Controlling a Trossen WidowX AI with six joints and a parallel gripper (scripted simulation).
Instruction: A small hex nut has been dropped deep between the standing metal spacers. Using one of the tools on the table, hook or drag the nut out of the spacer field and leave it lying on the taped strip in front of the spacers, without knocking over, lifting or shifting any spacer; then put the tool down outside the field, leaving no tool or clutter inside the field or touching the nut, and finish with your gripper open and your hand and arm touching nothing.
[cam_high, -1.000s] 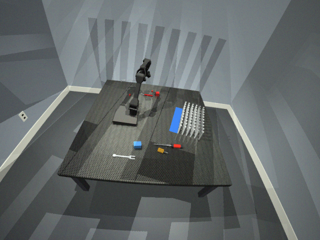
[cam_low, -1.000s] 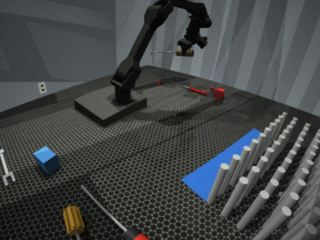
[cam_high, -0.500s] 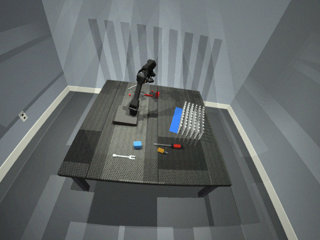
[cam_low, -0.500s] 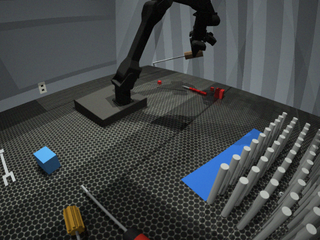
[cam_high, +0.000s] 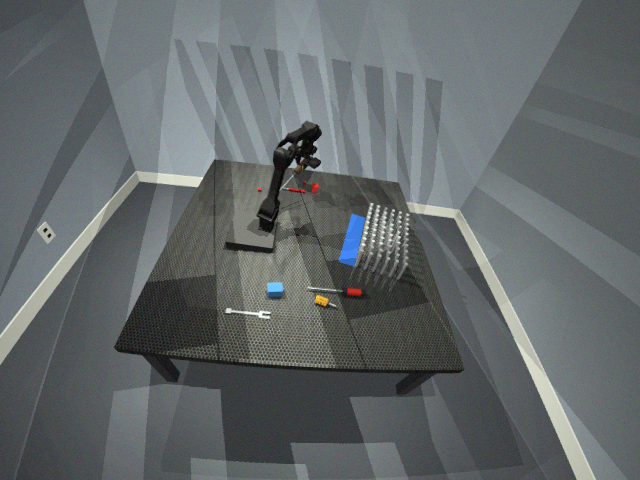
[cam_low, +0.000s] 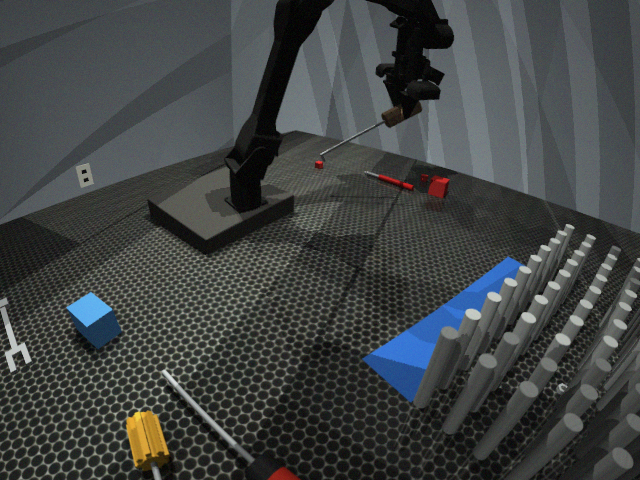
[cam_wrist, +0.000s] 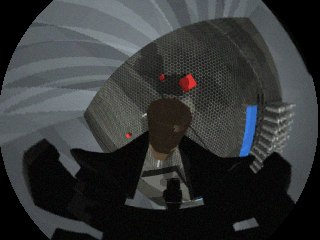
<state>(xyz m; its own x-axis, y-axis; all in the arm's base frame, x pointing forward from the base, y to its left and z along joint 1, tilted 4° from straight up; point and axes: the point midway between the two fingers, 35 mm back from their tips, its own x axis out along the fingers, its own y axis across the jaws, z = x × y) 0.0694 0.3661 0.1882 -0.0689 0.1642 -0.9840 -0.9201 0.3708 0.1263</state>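
Note:
My gripper (cam_high: 303, 166) (cam_low: 408, 109) (cam_wrist: 164, 134) is shut on the brown handle (cam_low: 392, 116) (cam_wrist: 169, 122) of a hook tool, high above the back of the table. Its thin metal shaft (cam_low: 354, 139) slants down toward the arm's base side and ends in a small bent tip (cam_low: 322, 156). The hex nut (cam_low: 562, 387) lies on the table among the standing grey spacers (cam_low: 436, 366), well inside the field; I cannot make it out in the wrist view. The blue taped strip (cam_high: 351, 240) (cam_low: 400, 359) (cam_wrist: 248, 130) lies along the field's front with no nut visible on it. The spacers look upright.
A red pen-like tool (cam_high: 296, 190) (cam_low: 395, 182), a red cube (cam_high: 314, 188) (cam_low: 438, 187) (cam_wrist: 187, 82) and small red cubes lie at the back. A blue block (cam_high: 275, 289) (cam_low: 93, 317), white fork (cam_high: 248, 313), red-handled screwdriver (cam_high: 354, 292) and yellow-handled driver (cam_high: 321, 300) (cam_low: 147, 439) lie nearer the top camera.

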